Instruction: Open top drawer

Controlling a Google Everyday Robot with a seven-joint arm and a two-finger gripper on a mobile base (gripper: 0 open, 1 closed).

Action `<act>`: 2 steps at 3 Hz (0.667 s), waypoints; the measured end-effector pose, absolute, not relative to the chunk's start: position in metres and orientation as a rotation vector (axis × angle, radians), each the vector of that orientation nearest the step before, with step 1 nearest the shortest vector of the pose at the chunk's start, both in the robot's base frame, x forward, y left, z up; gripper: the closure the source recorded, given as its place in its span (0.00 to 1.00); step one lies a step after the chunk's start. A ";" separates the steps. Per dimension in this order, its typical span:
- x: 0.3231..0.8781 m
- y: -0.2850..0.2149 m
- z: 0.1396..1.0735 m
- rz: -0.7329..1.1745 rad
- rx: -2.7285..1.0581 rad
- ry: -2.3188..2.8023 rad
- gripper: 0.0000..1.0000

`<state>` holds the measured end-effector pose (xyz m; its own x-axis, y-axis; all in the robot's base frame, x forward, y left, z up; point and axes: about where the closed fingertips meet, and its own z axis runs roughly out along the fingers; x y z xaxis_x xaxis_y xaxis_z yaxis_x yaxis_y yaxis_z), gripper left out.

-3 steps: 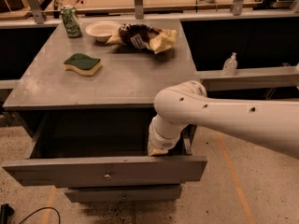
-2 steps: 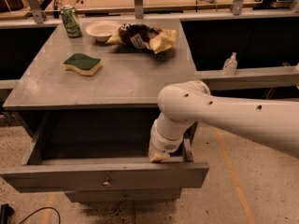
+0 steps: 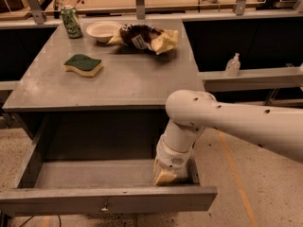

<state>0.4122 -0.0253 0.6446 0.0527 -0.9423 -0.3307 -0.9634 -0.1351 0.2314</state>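
- Over on the left of the cabinet top (image 3: 118,86), the green can (image 3: 71,20) and the sponge (image 3: 84,64) are sitting exactly where they were a second ago. Nothing up there is being disturbed by the pull.
- The bowl (image 3: 102,30) and the crumpled bag (image 3: 147,36) beside it are likewise staying put.
- The top drawer (image 3: 57,201) is now standing well out of the cabinet. Its front panel is sitting nearer the camera than a second ago, and more of its grey floor is showing.
- The knob (image 3: 105,207) at the panel's centre is facing you with nothing on it.
- The gripper (image 3: 165,178) is reaching down inside the drawer at its right end, just behind the front panel, having travelled outward with it. You cannot tell whether it is apart or shut.
- Judging from this, the pull is working from inside the panel and the opening looks nearly finished.
- The white arm (image 3: 236,122) is coming in from the right, well apart from the small bottle (image 3: 232,64) on the ledge.
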 end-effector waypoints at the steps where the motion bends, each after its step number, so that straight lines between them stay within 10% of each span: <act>1: 0.396 -0.022 0.642 0.757 -2.234 2.060 1.00; 2: 0.410 -0.025 0.662 0.728 -2.153 2.049 1.00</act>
